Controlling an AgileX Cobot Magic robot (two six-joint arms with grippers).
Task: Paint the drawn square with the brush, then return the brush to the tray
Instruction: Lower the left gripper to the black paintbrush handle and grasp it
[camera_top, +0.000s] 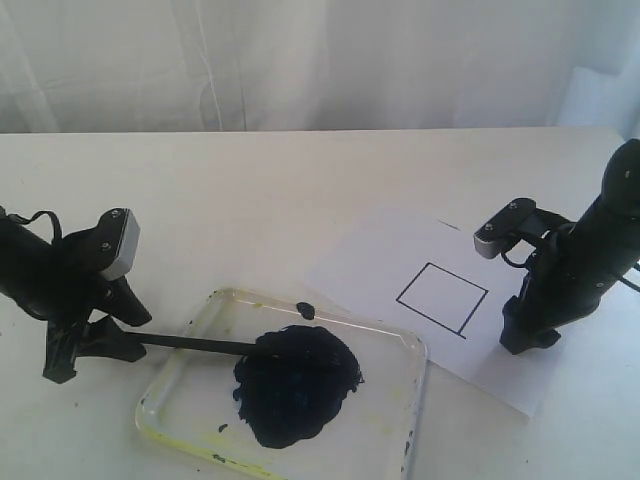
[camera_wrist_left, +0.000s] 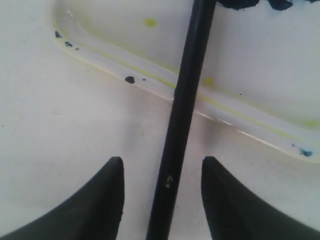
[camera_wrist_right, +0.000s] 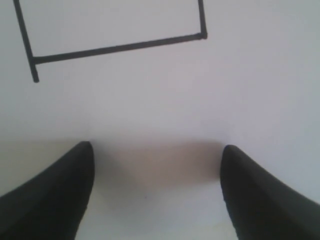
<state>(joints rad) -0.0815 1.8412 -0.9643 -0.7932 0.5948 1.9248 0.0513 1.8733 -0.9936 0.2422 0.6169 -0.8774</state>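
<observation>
1. Left gripper (camera_wrist_left: 162, 159): low over the table (camera_top: 250, 190), just off the tray's left edge. The fingers (camera_wrist_left: 100, 200) stand apart on either side of the brush handle, with a gap showing on both sides, so it is released, not clenched on it.
2. The brush (camera_top: 195, 345) lies nearly flat. Its handle end sits between the left jaws and the shaft crosses the tray rim. The tip is buried in the paint blob (camera_top: 295, 385).
3. The tray (camera_top: 185, 375) is clear plastic with yellowish stains on the rim, at front centre of the table. The blue-black blob fills its middle (a few small dark specks along the rim too).
4. The drawn square (camera_top: 442, 298) is a bare black outline, tilted, with no paint inside. It is on the white paper sheet (camera_top: 370, 255), right of the tray.
5. Right gripper (camera_wrist_right: 157, 146): jaws spread wide with nothing between them. It points down at the paper, just beside the square's right corner.
6. One small dark paint spot (camera_top: 305, 309) sits at the tray's far rim, near the paper's edge.
</observation>
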